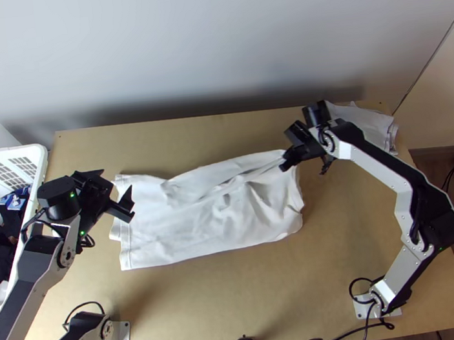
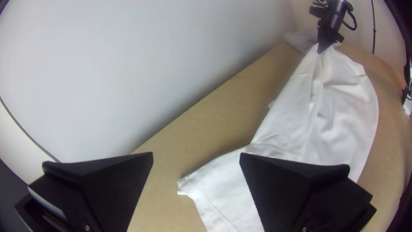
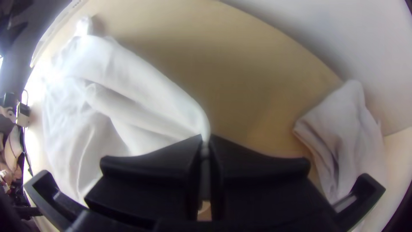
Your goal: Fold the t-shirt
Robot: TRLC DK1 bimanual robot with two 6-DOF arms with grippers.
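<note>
White plastic basket (image 1: 4, 152) stands at the left edge. The left gripper (image 1: 119, 192) has its jaws wide apart near the left end of a white fabric t-shirt (image 1: 188, 235), rumpled across the light wooden worktop's middle. The right gripper's (image 1: 285, 165) closed jaws pinch its upper right corner; pale crumpled cloth (image 1: 366, 123) lies at upper right.

A pale wall (image 1: 213, 41) stands behind the table (image 1: 208, 301).

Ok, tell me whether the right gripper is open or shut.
Shut: the right gripper has its fingers pinched together on a corner of the shirt, and creases run from there into the cloth.
</note>
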